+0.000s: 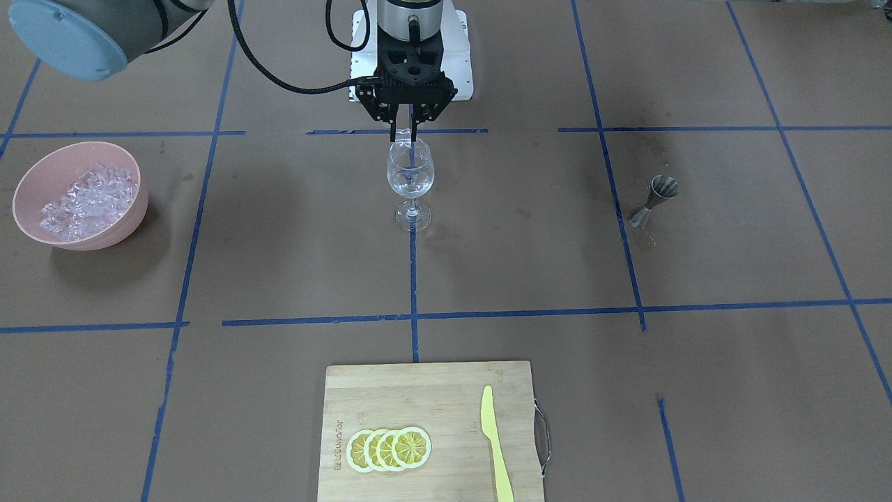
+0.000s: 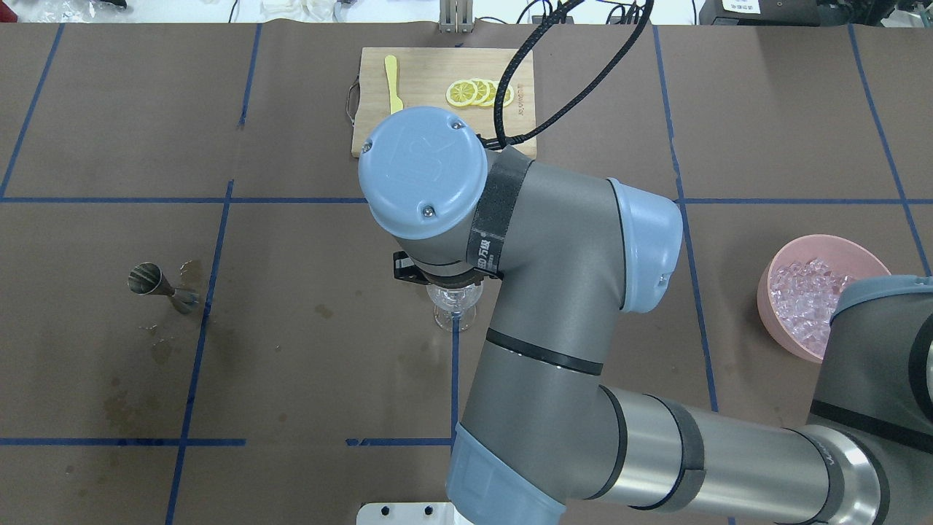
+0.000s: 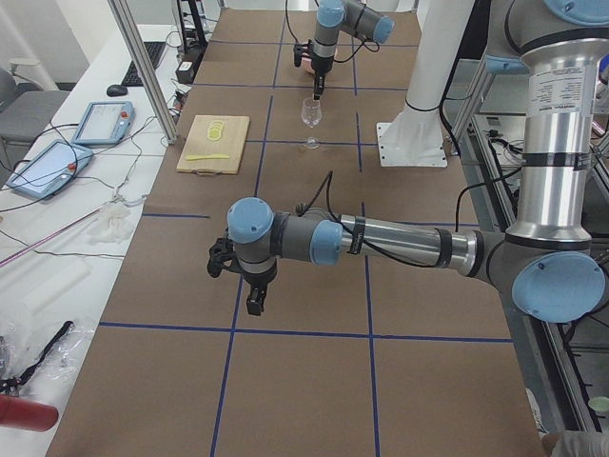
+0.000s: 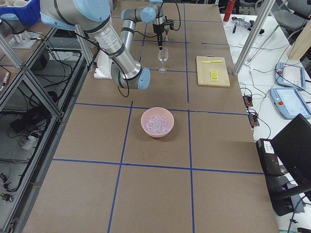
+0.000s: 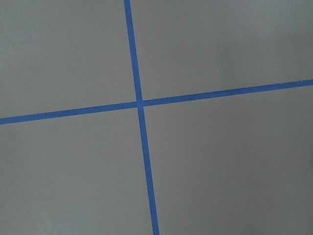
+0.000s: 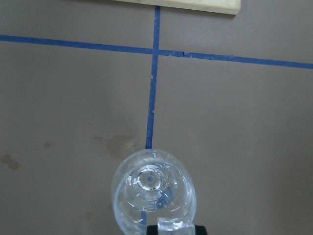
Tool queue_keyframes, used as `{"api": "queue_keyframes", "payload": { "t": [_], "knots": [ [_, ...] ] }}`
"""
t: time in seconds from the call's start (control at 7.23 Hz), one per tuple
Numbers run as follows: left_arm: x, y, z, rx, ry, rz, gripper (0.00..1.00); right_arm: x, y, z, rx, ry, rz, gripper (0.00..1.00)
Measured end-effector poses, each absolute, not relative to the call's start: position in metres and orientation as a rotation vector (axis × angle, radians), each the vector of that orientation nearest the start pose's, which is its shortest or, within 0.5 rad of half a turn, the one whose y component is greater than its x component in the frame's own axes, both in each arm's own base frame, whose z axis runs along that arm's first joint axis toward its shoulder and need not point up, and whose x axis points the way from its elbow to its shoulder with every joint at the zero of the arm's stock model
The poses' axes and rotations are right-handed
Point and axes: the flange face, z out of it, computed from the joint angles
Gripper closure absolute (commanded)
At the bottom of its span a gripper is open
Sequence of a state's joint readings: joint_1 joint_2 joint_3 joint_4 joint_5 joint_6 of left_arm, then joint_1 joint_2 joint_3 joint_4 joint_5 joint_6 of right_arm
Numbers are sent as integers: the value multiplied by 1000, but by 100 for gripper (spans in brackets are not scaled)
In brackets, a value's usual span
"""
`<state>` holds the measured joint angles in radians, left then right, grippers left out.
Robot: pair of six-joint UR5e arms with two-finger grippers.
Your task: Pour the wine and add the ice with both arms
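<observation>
Pink bowl (image 1: 131, 213), clear ice (image 1: 87, 199), yellow lemon slices (image 1: 389, 448)

Brown table (image 1: 279, 265) with blue tape grid, glass (image 1: 411, 174) just under the right hand (image 1: 406, 134), pink bowl (image 1: 136, 213) and jigger (image 1: 651, 199) well apart to either side, board (image 1: 418, 390) well out in front.

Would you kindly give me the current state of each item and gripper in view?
right gripper: jaws shut on ice chunk, over wine glass
wine glass: upright
pink bowl: upright, full of ice
jigger: standing upright
left gripper: open or shut, cannot tell
lemon slices: fanned on cutting board
</observation>
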<state>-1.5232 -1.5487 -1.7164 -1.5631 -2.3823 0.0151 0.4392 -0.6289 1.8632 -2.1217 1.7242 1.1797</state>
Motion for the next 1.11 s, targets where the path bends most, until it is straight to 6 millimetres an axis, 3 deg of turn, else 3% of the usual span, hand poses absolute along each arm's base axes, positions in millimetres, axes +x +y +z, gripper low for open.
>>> {"api": "queue_keyframes", "payload": {
  "t": [1.11],
  "knots": [
    [-38,-489,598,92,813,104,0,-504,-366,49,199,-708,11,98]
  ]
}}
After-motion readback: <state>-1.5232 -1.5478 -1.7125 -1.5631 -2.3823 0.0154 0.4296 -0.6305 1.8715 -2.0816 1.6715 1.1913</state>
